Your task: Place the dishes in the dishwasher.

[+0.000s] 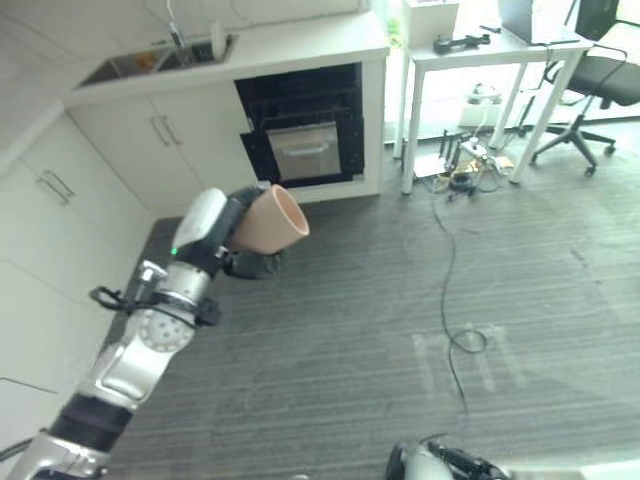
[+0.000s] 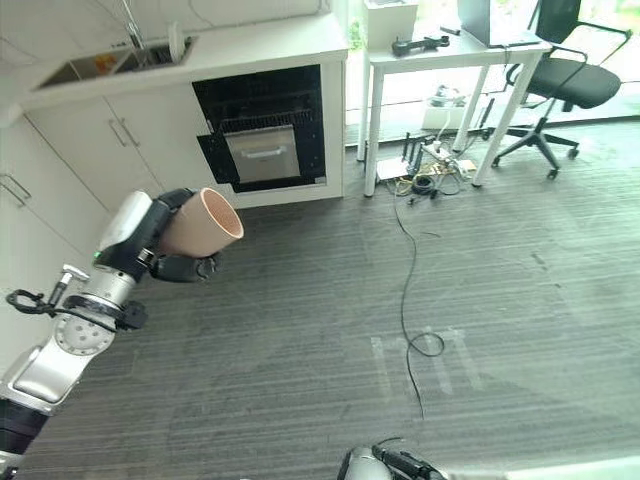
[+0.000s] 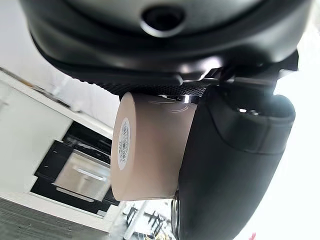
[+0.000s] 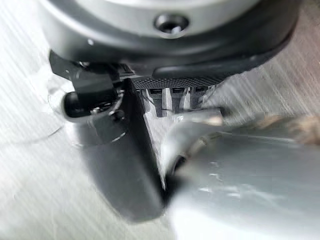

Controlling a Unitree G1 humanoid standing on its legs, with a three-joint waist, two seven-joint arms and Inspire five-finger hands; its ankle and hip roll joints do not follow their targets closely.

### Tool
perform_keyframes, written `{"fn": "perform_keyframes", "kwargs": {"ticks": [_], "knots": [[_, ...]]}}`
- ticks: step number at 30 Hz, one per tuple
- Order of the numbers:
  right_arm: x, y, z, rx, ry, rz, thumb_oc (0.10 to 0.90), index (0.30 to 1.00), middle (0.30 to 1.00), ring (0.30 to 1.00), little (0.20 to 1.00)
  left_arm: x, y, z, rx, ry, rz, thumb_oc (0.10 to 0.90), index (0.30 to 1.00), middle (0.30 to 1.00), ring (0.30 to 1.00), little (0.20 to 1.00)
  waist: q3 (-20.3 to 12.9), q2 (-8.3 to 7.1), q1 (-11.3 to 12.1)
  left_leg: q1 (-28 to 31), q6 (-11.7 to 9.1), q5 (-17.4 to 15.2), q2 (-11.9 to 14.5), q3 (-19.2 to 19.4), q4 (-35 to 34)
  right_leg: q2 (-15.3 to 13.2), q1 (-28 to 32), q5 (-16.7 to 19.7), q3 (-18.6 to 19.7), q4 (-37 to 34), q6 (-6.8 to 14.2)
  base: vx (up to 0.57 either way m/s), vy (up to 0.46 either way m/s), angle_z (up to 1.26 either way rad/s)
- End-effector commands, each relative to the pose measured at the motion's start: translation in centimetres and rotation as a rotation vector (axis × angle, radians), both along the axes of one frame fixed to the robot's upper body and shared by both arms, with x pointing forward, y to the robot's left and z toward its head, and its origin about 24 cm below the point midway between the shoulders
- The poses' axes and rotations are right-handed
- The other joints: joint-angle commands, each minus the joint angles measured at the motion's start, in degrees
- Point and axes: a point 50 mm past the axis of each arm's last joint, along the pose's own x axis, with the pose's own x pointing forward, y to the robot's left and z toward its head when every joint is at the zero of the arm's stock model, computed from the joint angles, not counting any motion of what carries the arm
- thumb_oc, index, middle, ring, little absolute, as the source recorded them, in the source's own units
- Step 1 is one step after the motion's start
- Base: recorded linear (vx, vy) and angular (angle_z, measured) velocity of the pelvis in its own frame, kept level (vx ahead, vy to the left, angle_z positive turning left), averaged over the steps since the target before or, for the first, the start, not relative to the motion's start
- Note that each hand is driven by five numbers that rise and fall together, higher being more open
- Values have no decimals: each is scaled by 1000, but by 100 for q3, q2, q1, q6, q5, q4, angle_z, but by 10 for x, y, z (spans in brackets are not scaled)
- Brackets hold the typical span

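**Cup in hand, dishwasher not reached yet**

The smooth peach-coloured tapered cup [image 1: 272, 219] is up in the air, lying sideways with its open mouth pointing right, out over the grey floor, not at the black open dishwasher [image 1: 305, 130] under the white tabletop [image 1: 300, 48]. The left hand [image 1: 246, 262] has its dark fingers and thumb curled round the cup's body, a firm wrap as far as I can tell from the left wrist view. Looks like the carry step: cup and dishwasher are well apart, grey floor between them. Next move probably calls for closing in on the rack, then setting the cup down. The right hand [image 4: 120, 165] hangs low over the floor; its fingers are spread wide.
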Motion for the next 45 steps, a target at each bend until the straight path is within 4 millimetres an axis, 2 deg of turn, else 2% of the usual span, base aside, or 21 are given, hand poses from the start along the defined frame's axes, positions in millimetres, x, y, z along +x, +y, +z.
{"fn": "perform_keyframes", "kwargs": {"ticks": [1, 2, 5, 6, 9, 12, 15, 18, 19, 22, 24, 26, 28, 30, 33, 36, 38, 40, 42, 44, 45], "knots": [[-15, -24, 4, -76, 55, 119, 800, 900, 900, 900, 900, 2, -3, 75, -119, -341, -41, 400, 300, 300, 300, 300, -196, 41, -117, 62, 605, 74, -288, 371, -1654, 215, 327, 254, 21, -719, 1191, 311, 131, -1], [-15, -24, 4, -79, 59, 121, 800, 900, 900, 900, 900, 1, -5, 73, -122, -342, -39, 400, 300, 300, 300, 300, -177, 81, -82, -30, 575, 148, -225, 343, -1967, 252, 384, 208, 75, -719, 1210, 292, 153, -2], [-14, -23, 3, -86, 76, 130, 800, 900, 900, 900, 900, -7, -9, 60, -128, -332, -18, 400, 300, 300, 300, 300, -169, 298, 116, -945, 338, 448, 378, -57, -1967, 490, 597, -13, 298, -719, 1264, 361, 180, -26], [-18, -21, 2, -83, 87, 136, 800, 900, 900, 900, 900, -12, -7, 54, -120, -321, 1, 400, 300, 300, 300, 300, -178, 361, 192, -1267, 225, 654, 734, -225, -1967, 543, 735, -99, 345, -719, 1310, 463, 186, -79], [-27, -18, 0, -75, 105, 142, 800, 900, 900, 900, 900, -15, 2, 51, -110, -305, 23, 400, 300, 300, 300, 300, -208, 397, 170, -1296, 175, 729, 1003, -248, -1967, 566, 900, -177, 326, -719, 1355, 410, 187, -96], [-38, -14, -3, -71, 134, 84, 800, 900, 900, 900, 900, -13, 3, 57, -91, -314, 8, 400, 300, 300, 300, 300, -247, 415, 13, -914, 292, 474, 1025, 195, -1967, 510, 1104, -247, 84, -719, 1376, 350, 232, -58], [-50, -16, -4, -60, 163, -25, 800, 900, 900, 900, 900, -8, -5, 63, -88, -313, -29, 400, 300, 300, 300, 300, -231, 491, -7, -688, 465, 230, 697, 83, -1967, 570, 1426, -299, 120, -700, 1372, 451, 365, 7], [-55, -15, -4, -53, 146, -90, 800, 900, 900, 900, 900, -1, -14, 67, -81, -318, -74, 400, 300, 300, 300, 300, -240, 511, -54, -591, 745, 46, 318, 119, -1967, 573, 1270, -436, 241, 255, 1481, 322, 351, 43], [-53, -15, -4, -50, 115, -127, 800, 900, 900, 900, 900, 2, -19, 69, -73, -325, -86, 400, 300, 300, 300, 300, -267, 490, -76, -518, 955, -71, 70, 195, -1967, 494, 1040, -197, 208, 1072, 1675, 332, 381, 41], [-42, -11, -4, -45, 71, -88, 800, 900, 900, 900, 900, 5, -19, 72, -80, -322, -79, 400, 300, 300, 300, 300, -282, 444, -62, -350, 1248, -305, -200, 396, -1967, 16, 311, 548, 64, 2318, 1885, 234, 270, 21], [-33, -10, -3, -63, 34, -41, 800, 900, 900, 900, 900, 5, -16, 76, -71, -334, -67, 400, 300, 300, 300, 300, -218, 385, -149, -171, 1256, -503, -368, 392, -1967, 177, -68, 816, -32, 2010, 1963, 232, 100, 8], [-29, -10, -2, -78, 23, -43, 800, 900, 900, 900, 900, 3, -16, 78, -55, -343, -59, 400, 300, 300, 300, 300, -199, 384, -201, -57, 1205, -645, -468, 261, -1967, 136, -215, 1069, -249, 1345, 1879, 237, 12, -30], [-26, -11, -1, -80, 17, -50, 800, 900, 900, 900, 900, 1, -18, 79, -49, -356, -52, 400, 300, 300, 300, 300, -116, 288, -303, 131, 1235, -914, -550, 210, -1967, -255, -400, 1484, -314, 400, 1868, 300, -132, 0], [-28, -10, -1, -78, 19, -71, 800, 900, 900, 900, 900, -2, -20, 81, -38, -372, -66, 400, 300, 300, 300, 300, -53, 161, -363, 333, 1237, -1119, -562, 207, -1967, -633, -423, 1978, -132, -566, 1965, 383, -322, 33], [-34, -5, -4, -68, 43, -109, 800, 900, 900, 900, 900, -4, -19, 86, -11, -378, -87, 400, 300, 300, 300, 300, -41, -46, -336, 560, 1206, -1246, -567, 156, -1967, -1215, -567, 2157, 454, -719, 2173, 407, -437, 72], [-43, -3, -6, -66, 73, -103, 800, 900, 900, 900, 900, -2, -16, 90, -6, -381, -88, 400, 300, 300, 300, 300, -94, -143, -250, 667, 1079, -1139, -358, -111, -1967, -1376, -384, 2186, 1123, -719, 2196, 486, -596, 91], [-42, -2, -6, -68, 95, -49, 800, 900, 900, 900, 900, -4, -10, 91, -8, -370, -65, 400, 300, 300, 300, 300, -152, -254, -54, 884, 931, -1042, -100, -50, -1967, -1438, 19, 1693, 697, -719, 2196, 705, -804, 85], [-27, -6, -4, -93, 92, 55, 800, 900, 900, 900, 900, -10, 0, 83, -24, -362, 18, 400, 300, 300, 300, 300, -231, -211, 2, 1148, 792, -1031, 199, -98, -1670, -977, 159, 1300, 465, -719, 2077, 568, -625, -13], [-12, -9, 0, -122, 72, 150, 800, 900, 900, 900, 900, -17, 8, 79, -39, -377, 73, 400, 300, 300, 300, 300, -299, -194, 23, 924, 578, -408, 458, -25, -772, -539, 244, 974, 375, -719, 1747, 359, -468, -62], [-8, -20, 4, -162, 58, 183, 800, 900, 900, 900, 900, -22, 12, 81, -61, -396, 80, 400, 300, 300, 300, 300, -258, -222, 109, 139, 276, 604, 972, 112, 355, -311, 462, 632, 232, -719, 1377, 271, -459, -68], [-9, -30, 7, -180, 53, 159, 800, 900, 900, 900, 900, -21, 14, 86, -71, -411, 73, 400, 300, 300, 300, 300, -201, -117, 160, -401, 318, 579, 881, 30, 497, -115, 649, 437, 59, -719, 1245, 239, -343, -37]]}}
